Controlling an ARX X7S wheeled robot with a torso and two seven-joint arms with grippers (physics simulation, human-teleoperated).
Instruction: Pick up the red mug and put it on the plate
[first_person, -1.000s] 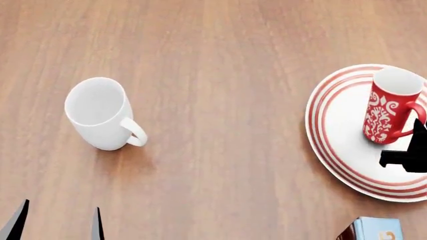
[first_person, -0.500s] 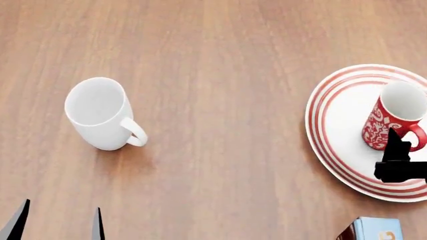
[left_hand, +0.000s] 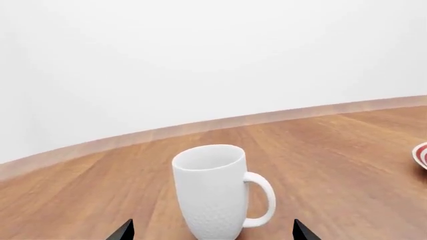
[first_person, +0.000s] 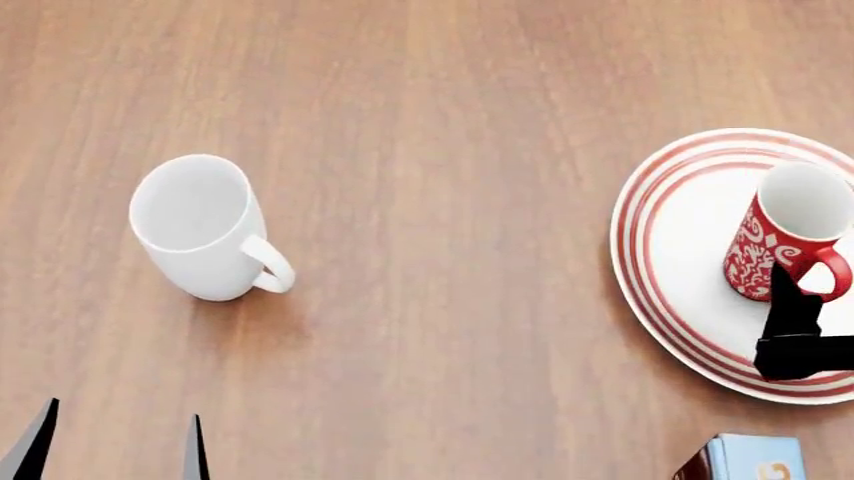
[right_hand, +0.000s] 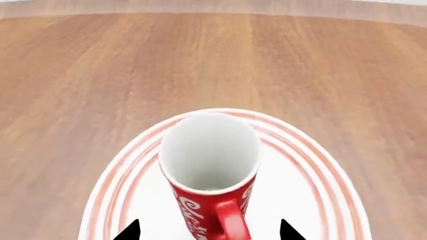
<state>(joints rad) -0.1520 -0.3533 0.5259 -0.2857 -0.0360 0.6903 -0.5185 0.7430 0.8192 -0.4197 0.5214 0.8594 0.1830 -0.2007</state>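
The red mug (first_person: 785, 238) stands upright on the plate (first_person: 674, 270) at the right of the head view, its handle toward the near right. In the right wrist view the red mug (right_hand: 210, 170) sits inside the plate's red rings (right_hand: 120, 175). My right gripper (right_hand: 209, 232) is open. Its dark fingertips (right_hand: 130, 231) stand wide on either side of the handle and touch nothing. From the head view, only part of the right gripper (first_person: 798, 330) shows, just on my side of the mug. My left gripper (first_person: 114, 445) is open and empty at the near left.
A plain white mug (first_person: 200, 225) stands upright on the wooden table (first_person: 441, 150), left of centre, beyond the left gripper; it also fills the left wrist view as the white mug (left_hand: 213, 190). A blue box (first_person: 747, 458) lies at the near right edge.
The red mug came down from a raised, tilted pose and now stands upright on the plate. My right gripper has drawn back slightly toward me. The left arm and white mug have not moved.
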